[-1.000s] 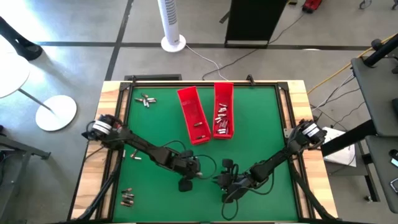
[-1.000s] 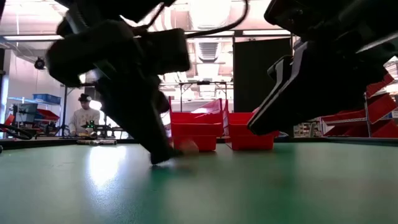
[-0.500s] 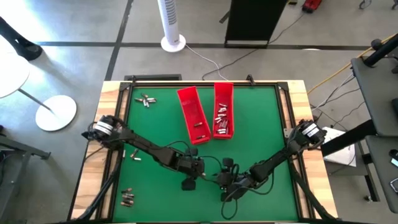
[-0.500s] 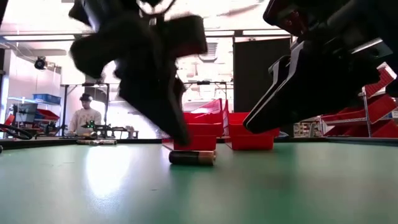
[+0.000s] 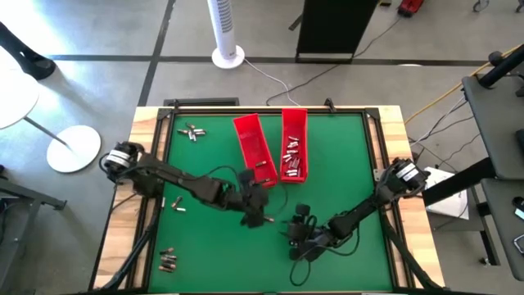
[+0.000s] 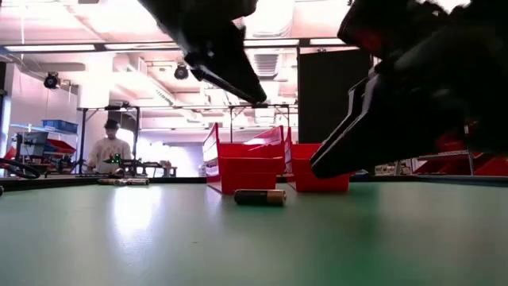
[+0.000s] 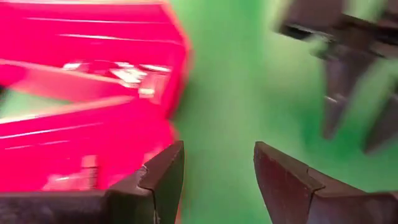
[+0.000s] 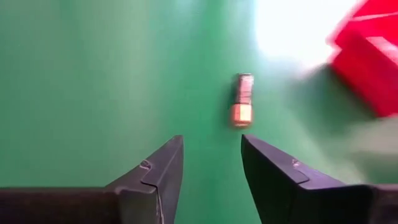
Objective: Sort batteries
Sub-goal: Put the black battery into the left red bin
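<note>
We see the green table [image 5: 205, 238], then two red trays [image 5: 293, 139] just ahead of the left gripper [image 7: 214, 168], fingers spread, empty; the right gripper [image 8: 208, 165], also spread, faces a dark battery [image 8: 242, 99] lying apart on the mat; no legible writing.

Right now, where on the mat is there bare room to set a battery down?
Bare green lies right of the red trays up to the table edge, and between the top-left batteries and the left arm. It is crowded mid-front around both grippers and the lone battery.
</note>
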`<state>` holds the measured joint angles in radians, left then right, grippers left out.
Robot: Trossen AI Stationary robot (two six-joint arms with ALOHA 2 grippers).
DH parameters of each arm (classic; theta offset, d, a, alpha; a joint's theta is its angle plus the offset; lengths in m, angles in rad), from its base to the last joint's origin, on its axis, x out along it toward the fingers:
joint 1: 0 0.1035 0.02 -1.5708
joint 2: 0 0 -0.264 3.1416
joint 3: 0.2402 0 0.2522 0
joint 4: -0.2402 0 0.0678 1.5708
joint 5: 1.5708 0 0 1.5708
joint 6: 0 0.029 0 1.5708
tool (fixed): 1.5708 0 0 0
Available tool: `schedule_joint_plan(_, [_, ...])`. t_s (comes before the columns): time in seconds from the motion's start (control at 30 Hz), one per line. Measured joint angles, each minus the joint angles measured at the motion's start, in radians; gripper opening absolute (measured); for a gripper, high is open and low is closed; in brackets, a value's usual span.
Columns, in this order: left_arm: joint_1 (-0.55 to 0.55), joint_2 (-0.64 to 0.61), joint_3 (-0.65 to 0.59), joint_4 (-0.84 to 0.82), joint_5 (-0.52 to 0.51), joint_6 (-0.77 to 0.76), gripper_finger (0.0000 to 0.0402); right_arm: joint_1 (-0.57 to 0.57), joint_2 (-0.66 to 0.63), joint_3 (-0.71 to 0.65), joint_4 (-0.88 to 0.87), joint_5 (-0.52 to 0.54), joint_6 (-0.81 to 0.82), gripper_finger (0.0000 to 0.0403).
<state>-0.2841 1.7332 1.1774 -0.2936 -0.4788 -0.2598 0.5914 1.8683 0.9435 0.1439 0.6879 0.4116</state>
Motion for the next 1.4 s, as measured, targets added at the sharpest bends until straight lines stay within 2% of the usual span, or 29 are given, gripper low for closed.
schedule_joint_plan(0.1, [0.056, -0.003, 0.000, -0.002, -0.011, -0.025, 0.0174, -0.034, 0.016, 0.001, 0.006, 0.036, 0.017, 0.0161])
schedule_joint_plan(0.2, [0.106, 0.002, -0.002, -0.029, -0.001, -0.045, 0.0174, -0.081, 0.019, 0.001, 0.034, 0.022, 0.016, 0.0168])
schedule_joint_plan(0.4, [0.156, -0.004, -0.002, -0.236, 0.016, -0.081, 0.0174, -0.185, 0.027, 0.002, 0.094, -0.178, 0.029, 0.0189])
schedule_joint_plan(0.47, [0.158, -0.011, -0.002, -0.280, 0.015, -0.083, 0.0174, -0.197, 0.031, -0.001, 0.093, -0.205, 0.035, 0.0195])
schedule_joint_plan(0.77, [0.159, -0.041, -0.002, -0.320, -0.020, -0.035, 0.0174, -0.197, 0.064, -0.008, 0.100, -0.217, 0.037, 0.0207])
schedule_joint_plan(1.07, [0.164, -0.101, -0.002, -0.444, -0.081, -0.026, 0.0174, -0.197, 0.080, -0.006, 0.107, -0.219, 0.050, 0.0208])
schedule_joint_plan(1.4, [0.167, -0.105, 0.011, -0.384, -0.085, -0.090, 0.0174, -0.197, 0.082, -0.005, 0.105, -0.221, 0.050, 0.0206])
